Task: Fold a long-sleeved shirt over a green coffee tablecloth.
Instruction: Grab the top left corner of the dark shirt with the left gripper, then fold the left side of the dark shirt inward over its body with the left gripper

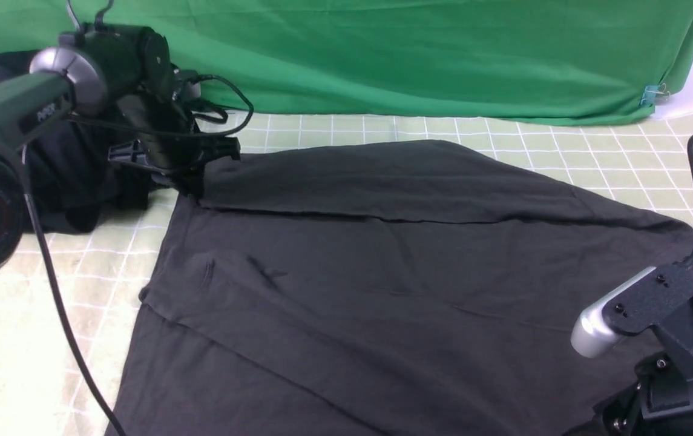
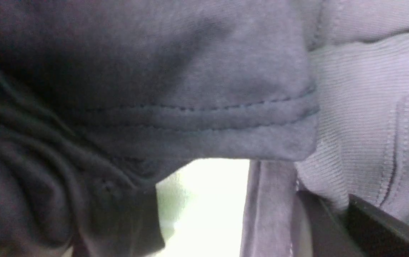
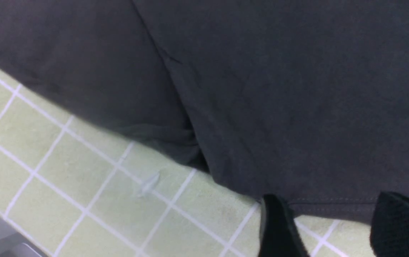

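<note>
**Left gripper clenched on the shirt's far-left corner, right gripper released above the hem**

The long-sleeved shirt (image 1: 382, 272) lies plain side up on the green coffee tablecloth (image 1: 594, 157), filling most of the front view. Its far part is folded back over itself. The fold line (image 1: 382, 217) runs left to right across the garment, so the long axis of the visible cloth lies crosswise. The near side runs out of the picture, and which end is the neck cannot be told.

The left gripper (image 1: 192, 181) sits at the far-left corner of the folded band, clenched on the cloth. In its wrist view a double-stitched hem (image 2: 208, 117) bunches right at the lens, with a paler ribbed cloth (image 2: 354, 117) pressed against the one visible finger (image 2: 379, 232).

The right gripper (image 3: 333, 232) is released: its fingertips stand apart well above the shirt's hem, grasping nothing.

A heap of black garments (image 1: 74, 175) lies behind the left arm, and a plain green cloth (image 1: 382, 54) hangs at the back
</note>
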### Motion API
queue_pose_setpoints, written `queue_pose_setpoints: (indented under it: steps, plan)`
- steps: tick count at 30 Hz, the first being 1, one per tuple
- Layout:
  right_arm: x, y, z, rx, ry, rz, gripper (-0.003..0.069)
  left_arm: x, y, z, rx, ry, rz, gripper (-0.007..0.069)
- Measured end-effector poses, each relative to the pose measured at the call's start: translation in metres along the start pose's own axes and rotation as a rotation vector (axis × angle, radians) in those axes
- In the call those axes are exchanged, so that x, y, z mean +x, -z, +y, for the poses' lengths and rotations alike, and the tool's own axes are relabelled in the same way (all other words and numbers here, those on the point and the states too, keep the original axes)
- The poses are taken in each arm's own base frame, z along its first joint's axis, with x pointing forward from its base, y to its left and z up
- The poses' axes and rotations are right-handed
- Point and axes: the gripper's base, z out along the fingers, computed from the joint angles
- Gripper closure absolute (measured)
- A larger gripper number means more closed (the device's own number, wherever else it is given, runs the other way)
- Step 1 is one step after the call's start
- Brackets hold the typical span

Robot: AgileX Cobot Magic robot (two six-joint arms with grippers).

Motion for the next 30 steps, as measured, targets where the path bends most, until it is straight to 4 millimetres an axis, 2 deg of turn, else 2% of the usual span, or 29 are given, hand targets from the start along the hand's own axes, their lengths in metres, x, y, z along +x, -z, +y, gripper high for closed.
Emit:
queue_pose_setpoints:
  steps: [5,12,13,14,18,19,22,26,27,30]
  plan:
    - [0.000,0.000,0.000,0.000,0.000,-0.002,0.0313,-0.006,0.015,-0.001,-0.001,-0.007,0.001,0.0599]
    - [-0.001,0.000,0.000,0.002,0.001,-0.007,0.0313,0.000,0.031,-0.009,0.007,-0.066,0.102,0.0599]
    - [-0.003,0.001,-0.001,0.009,-0.003,-0.013,0.0313,0.000,0.043,-0.013,0.022,-0.082,0.099,0.0599]
    - [-0.003,0.002,-0.001,0.011,-0.003,-0.014,0.0313,0.000,0.043,-0.015,0.029,-0.080,0.101,0.0599]
    - [-0.021,0.015,-0.004,0.080,-0.012,-0.077,0.0313,0.004,0.091,-0.024,0.097,-0.060,0.044,0.0599]
    - [-0.026,0.019,-0.006,0.101,-0.007,-0.097,0.0313,0.010,0.103,-0.025,0.106,-0.059,0.043,0.0599]
    - [-0.039,0.031,-0.007,0.138,0.014,-0.151,0.0313,0.029,0.118,-0.023,0.094,-0.055,0.073,0.0599]
    - [-0.049,0.040,-0.007,0.160,0.029,-0.196,0.0313,0.066,0.124,-0.012,0.058,-0.034,0.166,0.0599]
    - [-0.049,0.040,-0.007,0.160,0.029,-0.197,0.0313,0.068,0.124,-0.012,0.055,-0.033,0.170,0.0599]
    - [-0.050,0.041,-0.007,0.164,0.018,-0.202,0.0313,0.102,0.127,-0.001,0.007,-0.023,0.243,0.0599]
